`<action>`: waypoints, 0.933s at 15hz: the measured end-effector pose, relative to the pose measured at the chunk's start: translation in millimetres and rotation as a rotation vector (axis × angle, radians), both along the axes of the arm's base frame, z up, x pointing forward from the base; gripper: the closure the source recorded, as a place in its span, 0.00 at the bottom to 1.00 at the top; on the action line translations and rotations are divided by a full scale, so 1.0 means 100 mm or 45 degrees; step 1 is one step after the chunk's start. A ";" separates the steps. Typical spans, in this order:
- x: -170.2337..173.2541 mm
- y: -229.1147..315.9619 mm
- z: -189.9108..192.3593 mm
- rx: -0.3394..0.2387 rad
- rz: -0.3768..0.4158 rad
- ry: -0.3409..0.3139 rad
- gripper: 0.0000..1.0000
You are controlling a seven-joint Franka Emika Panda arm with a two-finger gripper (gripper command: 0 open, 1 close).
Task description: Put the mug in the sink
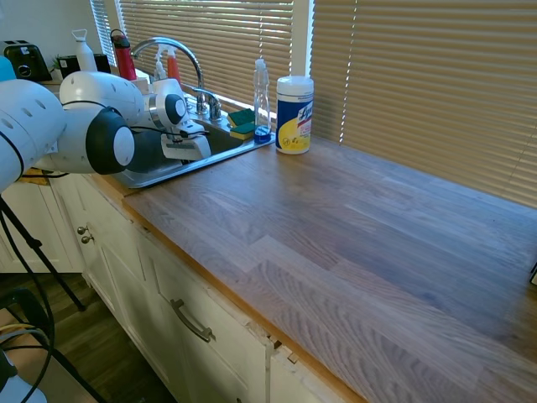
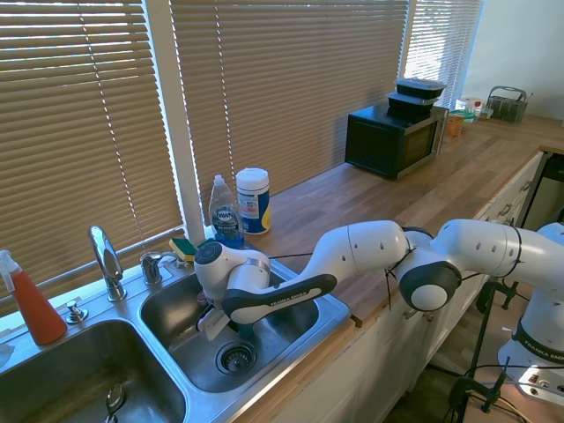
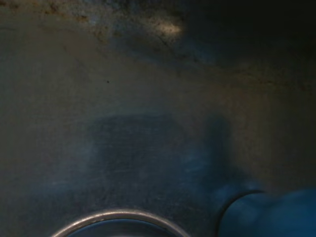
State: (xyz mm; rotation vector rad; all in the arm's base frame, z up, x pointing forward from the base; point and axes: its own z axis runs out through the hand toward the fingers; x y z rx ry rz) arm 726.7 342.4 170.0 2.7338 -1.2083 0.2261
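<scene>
Arm reaching down into the sink [image 2: 291, 339]

End effector [image 2: 211, 319] low in the right basin; grip state cannot be told; blurred blue mug [image 3: 276, 215] shows in wrist view beside the drain [image 2: 234, 357].

One sink [image 2: 291, 348], one canister [image 1: 294, 115], two sponges [image 1: 242, 123].

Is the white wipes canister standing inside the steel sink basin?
No, the white wipes canister stands upright on the wooden countertop, beside the stainless-steel sink.
</scene>
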 end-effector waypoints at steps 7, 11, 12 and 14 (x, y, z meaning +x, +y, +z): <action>0.06 -0.02 0.23 -0.006 -0.009 -0.051 0.00; 0.11 -0.01 0.49 -0.003 -0.008 -0.099 0.00; 0.12 0.00 0.60 -0.001 -0.008 -0.113 0.00; 0.11 0.03 0.79 -0.001 -0.011 -0.133 0.00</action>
